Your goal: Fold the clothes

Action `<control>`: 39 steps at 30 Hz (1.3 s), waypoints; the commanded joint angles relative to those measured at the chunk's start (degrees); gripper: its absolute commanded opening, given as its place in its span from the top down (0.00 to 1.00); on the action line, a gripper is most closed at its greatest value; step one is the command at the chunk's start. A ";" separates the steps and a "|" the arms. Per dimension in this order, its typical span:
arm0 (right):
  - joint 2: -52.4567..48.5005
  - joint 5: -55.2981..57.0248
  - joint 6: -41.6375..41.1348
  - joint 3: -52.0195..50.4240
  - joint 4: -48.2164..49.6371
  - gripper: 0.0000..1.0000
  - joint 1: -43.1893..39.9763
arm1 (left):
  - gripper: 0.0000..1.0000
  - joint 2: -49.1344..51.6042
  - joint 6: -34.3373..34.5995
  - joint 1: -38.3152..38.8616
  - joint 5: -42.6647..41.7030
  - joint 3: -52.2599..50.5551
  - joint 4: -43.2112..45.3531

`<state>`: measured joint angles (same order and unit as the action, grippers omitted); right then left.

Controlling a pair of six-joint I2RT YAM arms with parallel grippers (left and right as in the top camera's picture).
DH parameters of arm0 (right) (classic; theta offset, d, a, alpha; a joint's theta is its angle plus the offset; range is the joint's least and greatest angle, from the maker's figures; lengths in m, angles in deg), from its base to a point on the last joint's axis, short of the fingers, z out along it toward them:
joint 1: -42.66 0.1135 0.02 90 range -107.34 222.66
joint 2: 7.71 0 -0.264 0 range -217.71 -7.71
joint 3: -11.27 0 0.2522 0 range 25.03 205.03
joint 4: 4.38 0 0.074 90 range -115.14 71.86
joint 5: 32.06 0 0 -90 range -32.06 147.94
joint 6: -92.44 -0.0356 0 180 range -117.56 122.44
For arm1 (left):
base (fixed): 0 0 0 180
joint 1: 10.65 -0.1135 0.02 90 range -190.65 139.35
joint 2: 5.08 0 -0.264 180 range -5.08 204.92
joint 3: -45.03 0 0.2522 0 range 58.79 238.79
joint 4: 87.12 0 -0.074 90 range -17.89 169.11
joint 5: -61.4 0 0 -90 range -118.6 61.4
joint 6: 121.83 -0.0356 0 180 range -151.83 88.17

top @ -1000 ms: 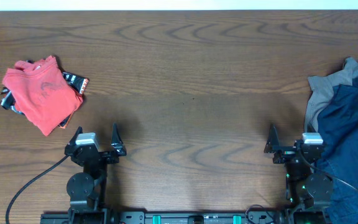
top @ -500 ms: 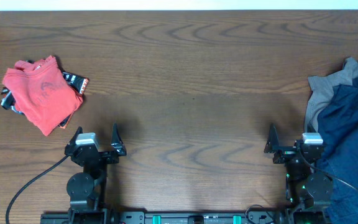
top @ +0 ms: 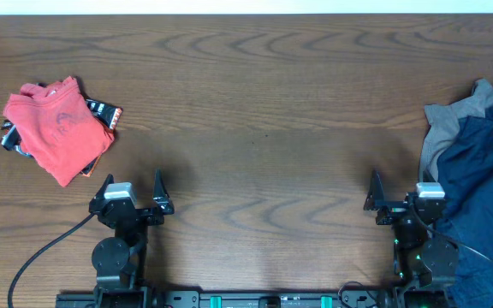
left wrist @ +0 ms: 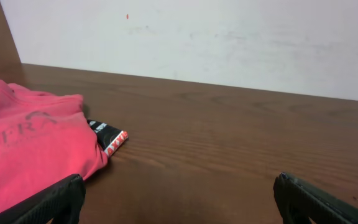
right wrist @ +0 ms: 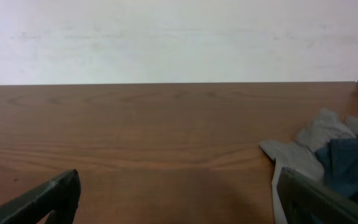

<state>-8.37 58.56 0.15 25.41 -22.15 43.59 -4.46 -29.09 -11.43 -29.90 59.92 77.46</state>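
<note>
The left gripper (top: 131, 183) hovers over the near edge of the table (top: 264, 103), its jaws spread wide with nothing between them; in the left wrist view only bare wood lies between its two dark fingertips (left wrist: 55, 199). Ahead of it and to its left, apart from the fingers, lies the coral-red tee (top: 54, 128), folded into a rough bundle with faint lettering on top. It sits on a dark garment (top: 101, 111) whose white-and-red printed band pokes out from under the tee's right-hand edge. The right gripper (top: 403, 193) hovers over the same near edge, well apart from the left one, its jaws equally wide and empty. Just beside its outer side the navy shorts (top: 486, 180) spread unfolded and run off the table's right edge. The crumpled grey shorts (top: 448, 128) lie partly under them on the far side. A black cable (top: 45, 248) trails from the left gripper's wrist
</note>
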 commanded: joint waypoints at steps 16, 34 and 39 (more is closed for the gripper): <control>0.35 -0.46 0.85 -0.07 -0.24 0.01 0.63 | 0.02 -0.37 -0.59 -0.39 0.90 -0.90 -2.36; -1.64 -1.31 -3.26 1.57 -3.19 0.01 0.63 | 0.02 1.07 -0.33 -0.39 0.28 2.16 -6.69; -6.93 0.94 -3.23 8.37 -11.80 0.01 0.57 | 0.02 6.93 4.50 -0.39 0.26 9.25 -13.27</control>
<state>-12.53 57.91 -2.12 29.52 -31.31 43.59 -0.42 -28.04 -11.43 -29.92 64.81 65.81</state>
